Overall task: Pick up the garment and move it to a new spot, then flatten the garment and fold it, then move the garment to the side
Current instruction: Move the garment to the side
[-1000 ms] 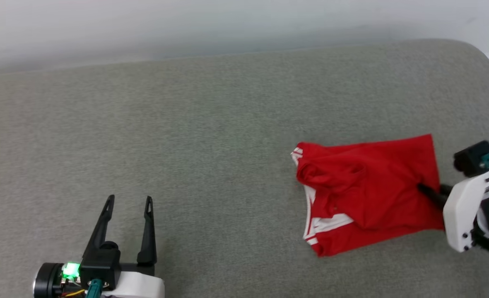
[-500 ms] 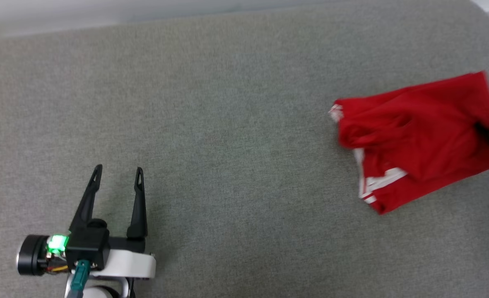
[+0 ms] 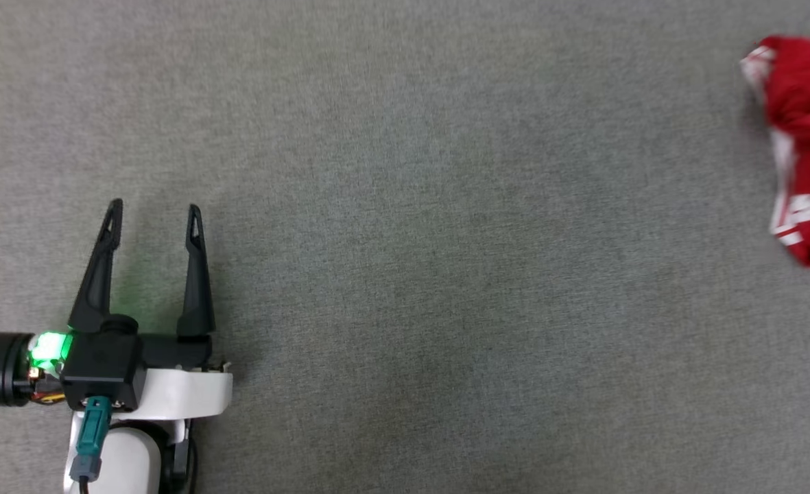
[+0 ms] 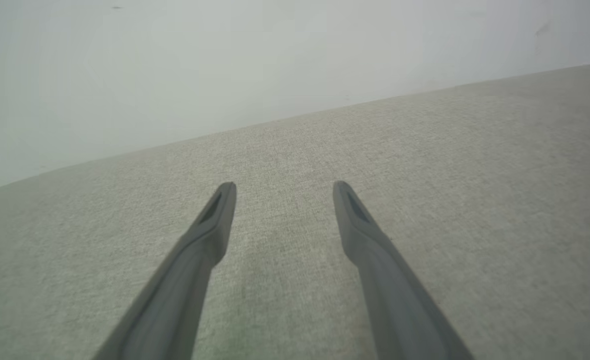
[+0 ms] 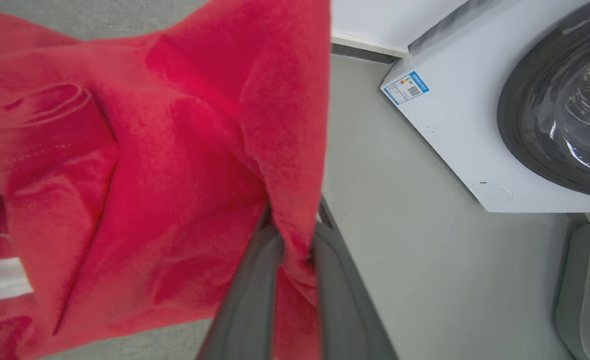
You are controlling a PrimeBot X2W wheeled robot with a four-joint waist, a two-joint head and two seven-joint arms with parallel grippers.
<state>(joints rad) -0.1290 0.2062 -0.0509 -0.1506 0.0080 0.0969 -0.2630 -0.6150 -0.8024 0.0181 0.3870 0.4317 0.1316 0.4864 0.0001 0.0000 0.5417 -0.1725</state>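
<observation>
The garment (image 3: pixel 806 103) is a red shirt with white striped trim, bunched at the far right edge of the head view on the grey cushion (image 3: pixel 446 274). In the right wrist view my right gripper (image 5: pixel 295 225) is shut on a fold of the garment (image 5: pixel 150 175), and the red cloth drapes over the fingertips and hides them. My left gripper (image 3: pixel 154 206) stands open at the lower left, far from the garment, with nothing between its fingers. The left gripper (image 4: pixel 284 185) hovers just above bare cushion in its own wrist view.
A white washing machine (image 5: pixel 474 125) with a dark round door stands on the grey floor (image 5: pixel 389 225) beyond the cushion's right end. A pale wall (image 4: pixel 225 60) runs behind the cushion.
The head camera has tilted down and turned, so the wall has left the picture. The garment, still gripped, now lies farther right of the left gripper. The right arm has left the head view.
</observation>
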